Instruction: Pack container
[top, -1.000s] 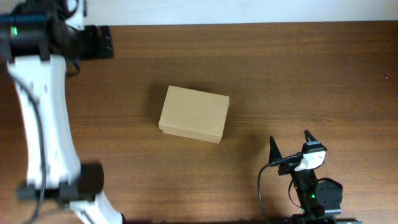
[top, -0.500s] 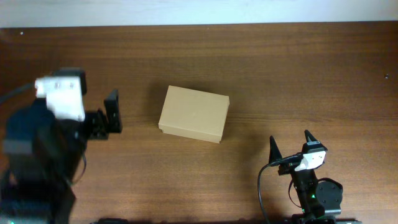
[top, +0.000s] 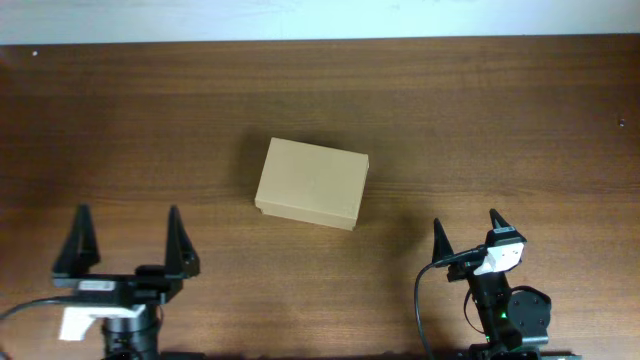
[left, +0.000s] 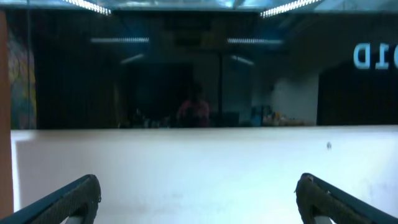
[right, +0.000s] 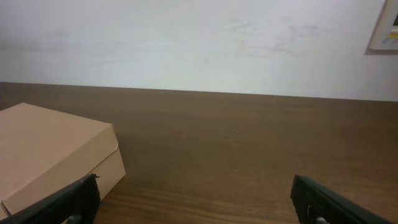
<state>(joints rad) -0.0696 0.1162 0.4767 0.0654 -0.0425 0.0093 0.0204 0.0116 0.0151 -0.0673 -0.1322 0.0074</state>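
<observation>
The container (top: 312, 184) is a plain brown cardboard box lying with its lid on top in the middle of the table. In the right wrist view the container (right: 50, 149) lies at the left, ahead of the left fingertip. My left gripper (top: 127, 214) stands open at the front left, well apart from the box, with nothing between its fingers. The left wrist view shows my left gripper (left: 198, 183) against a white wall and dark glass, with no box in sight. My right gripper (top: 466, 220) is open and empty at the front right, also seen in the right wrist view (right: 194, 182).
The dark wooden table (top: 480, 110) runs to a white wall (top: 320, 18) along its far edge. A pale framed thing (right: 387, 28) hangs on the wall at the upper right of the right wrist view. Both arm bases sit at the front edge.
My left arm has swung from the table's far left corner back to the front left edge, fingers now pointing away. The right arm and the box have not moved.
</observation>
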